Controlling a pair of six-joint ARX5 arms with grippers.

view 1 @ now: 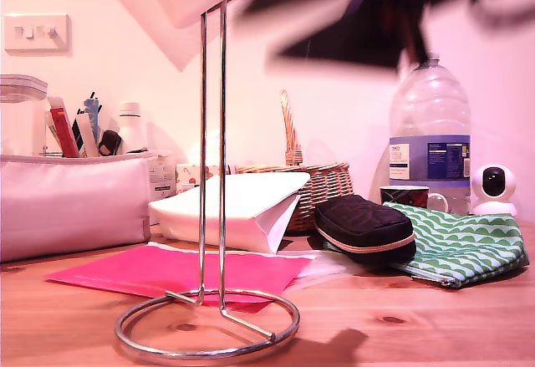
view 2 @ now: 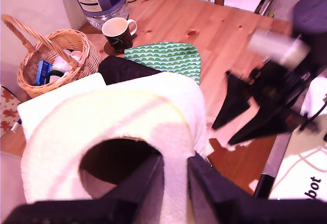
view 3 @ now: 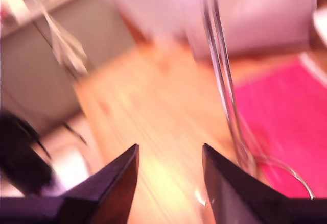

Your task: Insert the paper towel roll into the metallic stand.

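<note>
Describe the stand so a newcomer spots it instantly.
On the wooden table, in front of the pink sheet and white paper bag, stands the stand. It is a tall chrome wire loop rising from a round ring base, the only shiny metal thing, taller than everything near it.

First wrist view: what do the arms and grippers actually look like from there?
My first gripper has two matte black fingers that widen toward the camera. My second gripper shows black wedge-shaped fingers that taper to points, on a dark body with a blurred pale cylindrical part above it. The second wrist view shows the same plain black pointed fingers. No markings are readable on either.
</note>
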